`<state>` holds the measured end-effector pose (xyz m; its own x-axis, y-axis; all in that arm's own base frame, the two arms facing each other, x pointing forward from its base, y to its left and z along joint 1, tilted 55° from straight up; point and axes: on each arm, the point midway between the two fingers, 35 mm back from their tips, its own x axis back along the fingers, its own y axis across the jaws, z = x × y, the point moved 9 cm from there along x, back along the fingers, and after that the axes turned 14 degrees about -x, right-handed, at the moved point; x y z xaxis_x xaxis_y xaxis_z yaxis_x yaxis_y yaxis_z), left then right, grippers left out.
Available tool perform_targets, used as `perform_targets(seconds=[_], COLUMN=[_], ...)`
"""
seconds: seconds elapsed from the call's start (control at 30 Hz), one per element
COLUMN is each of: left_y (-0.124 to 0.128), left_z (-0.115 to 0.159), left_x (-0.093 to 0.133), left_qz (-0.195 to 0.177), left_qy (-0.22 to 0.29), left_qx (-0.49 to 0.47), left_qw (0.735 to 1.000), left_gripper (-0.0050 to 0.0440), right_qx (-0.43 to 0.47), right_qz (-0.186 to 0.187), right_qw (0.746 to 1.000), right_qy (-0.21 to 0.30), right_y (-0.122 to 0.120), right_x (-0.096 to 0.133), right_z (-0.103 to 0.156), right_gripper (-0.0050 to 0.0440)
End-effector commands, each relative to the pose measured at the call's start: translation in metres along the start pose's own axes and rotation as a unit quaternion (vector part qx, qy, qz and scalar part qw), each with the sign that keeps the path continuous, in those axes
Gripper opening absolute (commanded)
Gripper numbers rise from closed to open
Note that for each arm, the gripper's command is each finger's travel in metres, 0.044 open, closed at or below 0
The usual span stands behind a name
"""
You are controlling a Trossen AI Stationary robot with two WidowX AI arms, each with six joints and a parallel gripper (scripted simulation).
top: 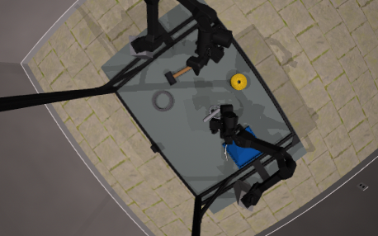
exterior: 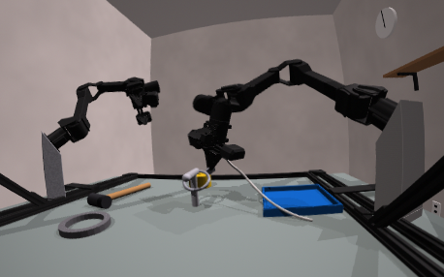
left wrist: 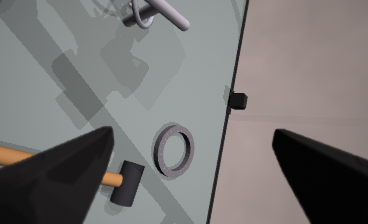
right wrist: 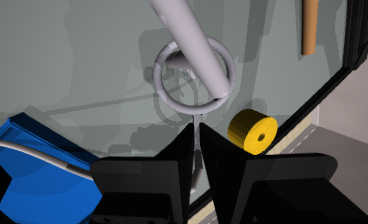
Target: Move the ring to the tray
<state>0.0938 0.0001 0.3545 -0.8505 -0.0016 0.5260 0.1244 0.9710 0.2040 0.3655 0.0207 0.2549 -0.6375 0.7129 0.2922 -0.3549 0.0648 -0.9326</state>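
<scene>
The light grey ring hangs around the post of the stake, whose top bar crosses over it. A thin pale stem runs from the ring between the fingertips. My right gripper looks shut on this stem, just beside the ring and above the table; the stem's far part is hidden behind the fingers. The blue tray lies flat, open side up. My left gripper is open and empty, high above the table.
A pale cord runs down from near my right gripper across the tray's edge. A yellow cylinder stands beyond the stake. A hammer and a dark flat ring lie below my left arm.
</scene>
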Motion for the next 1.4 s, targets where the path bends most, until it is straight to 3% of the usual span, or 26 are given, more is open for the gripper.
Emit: perform_targets(seconds=[0.0,1.37], left_y=[0.000,0.000], left_z=[0.000,0.000], left_x=[0.000,0.000], left_qz=[0.001,0.001], left_qy=[0.000,0.000], left_qx=[-0.002,-0.002], left_qw=[1.000,1.000], left_gripper=[0.0400,0.0400], right_qx=[0.013,0.048], right_qz=[-0.014,0.017], right_qw=[1.000,0.998], right_qy=[-0.005,0.033], right_y=[-0.009,-0.001], right_x=[0.001,0.017], right_z=[-0.001,-0.020], right_gripper=[0.0000,0.0000])
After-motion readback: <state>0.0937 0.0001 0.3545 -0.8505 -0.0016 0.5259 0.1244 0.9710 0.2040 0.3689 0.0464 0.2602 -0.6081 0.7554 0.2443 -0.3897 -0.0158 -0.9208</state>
